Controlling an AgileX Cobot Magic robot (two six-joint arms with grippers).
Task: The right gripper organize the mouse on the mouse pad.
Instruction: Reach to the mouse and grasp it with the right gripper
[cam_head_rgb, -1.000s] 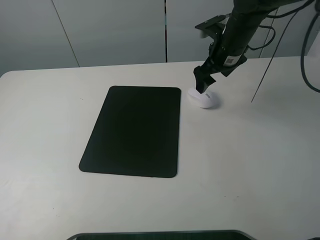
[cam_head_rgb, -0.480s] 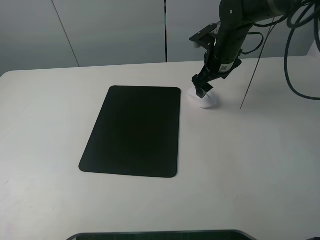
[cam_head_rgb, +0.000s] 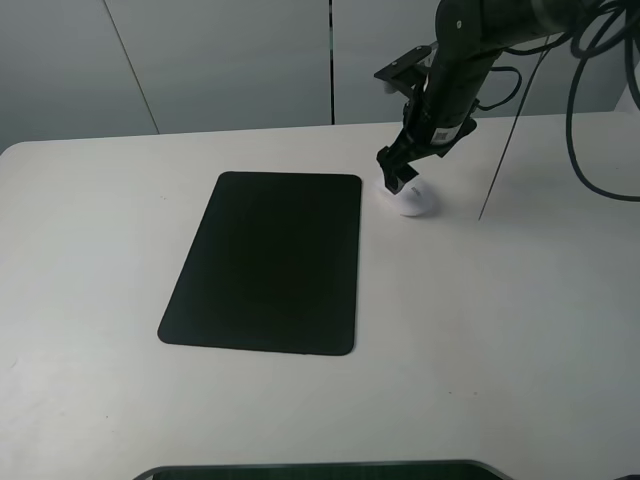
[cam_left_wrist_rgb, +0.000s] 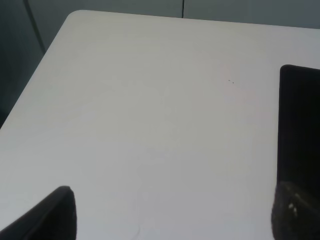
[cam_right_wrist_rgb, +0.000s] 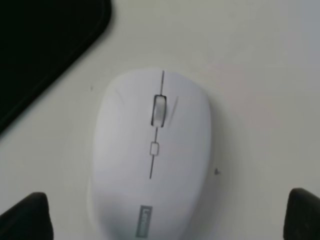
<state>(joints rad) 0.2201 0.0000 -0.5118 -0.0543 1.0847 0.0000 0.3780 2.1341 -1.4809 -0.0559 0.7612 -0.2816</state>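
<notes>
Exterior high view, clock directions read from that view.

- Mouse pad (cam_head_rgb: 265, 262): flat on the table (cam_head_rgb: 500, 330), long side running 12 to 6 o'clock, slightly skewed.
- Mouse (cam_head_rgb: 410, 198): on the bare table, not on the pad. It lies just beside the pad's far right corner, at roughly 2 o'clock from the pad's centre, with a narrow strip of table between the two.
- Right gripper (cam_head_rgb: 397, 182): angled down from 1 o'clock, tips at the mouse's pad-side end.
- Right wrist view: both fingers (cam_right_wrist_rgb: 25, 217) stand wide apart with the mouse between them and table showing on either side. The gripper is spread open and grips nothing. The mouse's scroll wheel faces away from the gripper, and its grey label is at the near end. A rounded pad corner shows beside the mouse.
- Left gripper (cam_left_wrist_rgb: 172, 215): seen only in its own wrist view. Tips are far apart over bare table, with nothing held, and the pad's edge runs past one tip.
</notes>
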